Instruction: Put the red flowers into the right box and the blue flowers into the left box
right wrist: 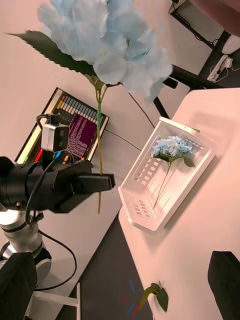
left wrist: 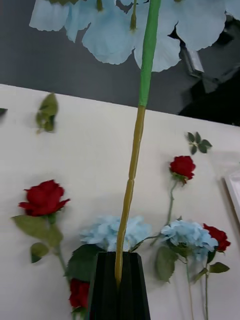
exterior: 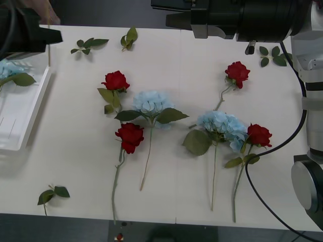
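My left gripper [left wrist: 120, 280] is shut on the long stem of a blue flower [left wrist: 115, 30], holding it upright in the air. From the right wrist view, that pale-blue head [right wrist: 105, 40] stands high above the left gripper [right wrist: 102, 182], off the table's left end near the left box [right wrist: 145, 200]. Another blue flower [right wrist: 172, 147] lies in that box [exterior: 20, 121]. Two blue flowers [exterior: 151, 103] [exterior: 222, 126] and several red flowers [exterior: 115, 80] [exterior: 130, 136] [exterior: 237, 73] [exterior: 259, 135] lie on the table. My right gripper [right wrist: 120, 280] is open, raised over the middle of the table's far edge. A white rim, perhaps the right box [left wrist: 234, 192], shows past the roses.
Loose leaf sprigs lie at the far edge [exterior: 88, 45] [exterior: 128, 38] [exterior: 270, 54] and the near left corner [exterior: 52, 194]. My right arm [exterior: 237, 20] reaches across the far side. A cable [exterior: 282, 146] hangs by the right-hand rose.
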You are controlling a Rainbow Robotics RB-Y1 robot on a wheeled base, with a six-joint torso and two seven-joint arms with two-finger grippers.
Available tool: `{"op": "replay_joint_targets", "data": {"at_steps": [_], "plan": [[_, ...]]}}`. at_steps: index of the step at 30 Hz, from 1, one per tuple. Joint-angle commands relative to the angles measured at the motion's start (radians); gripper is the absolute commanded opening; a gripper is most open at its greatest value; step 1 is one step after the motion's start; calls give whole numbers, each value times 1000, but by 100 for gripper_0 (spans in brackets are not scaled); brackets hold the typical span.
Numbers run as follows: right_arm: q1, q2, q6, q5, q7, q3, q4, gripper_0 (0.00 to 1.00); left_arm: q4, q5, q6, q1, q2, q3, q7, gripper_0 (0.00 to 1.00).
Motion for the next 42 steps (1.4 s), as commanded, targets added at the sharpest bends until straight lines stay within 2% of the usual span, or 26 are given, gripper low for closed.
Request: {"op": "replay_joint_targets", "data": {"at_steps": [1, 3, 6, 7, 8, 16, 23, 30, 36, 41, 42], "plan": [[-30, 3, -4, -7, -20, -8, -16, 100, 54, 64, 72, 115, 70, 155, -123, 0], [-30, 3, -4, -7, -20, -8, -16, 100, 105, 93, 98, 171, 83, 232, -198, 0], [-18, -15, -1, -3, -18, -15, -12, 100, 120, 100, 104, 185, 84, 252, -216, 0], [-9, -38, 4, 23, -20, -20, -16, 100, 204, 136, 108, 254, 86, 333, -316, 0], [-13, -55, 4, 26, -25, -26, -23, 100, 243, 144, 108, 277, 86, 353, -361, 0], [-2, -143, 107, 160, -153, -26, -58, 100, 457, 72, 81, 375, 103, 420, -580, 0], [37, -192, 208, 264, -368, -26, -114, 100, 565, 4, 42, 400, 129, 396, -617, 0], [120, -228, 298, 396, -566, -26, -232, 100, 588, -100, -36, 432, 132, 324, -617, 0], [183, -259, 389, 474, -673, -26, -324, 100, 620, -104, -102, 457, 132, 278, -623, 1], [249, -285, 452, 510, -742, -26, -381, 100, 621, -103, -172, 491, 132, 255, -629, 11], [265, -291, 467, 517, -744, -26, -388, 100, 621, -104, -183, 497, 132, 252, -631, 16]]}}
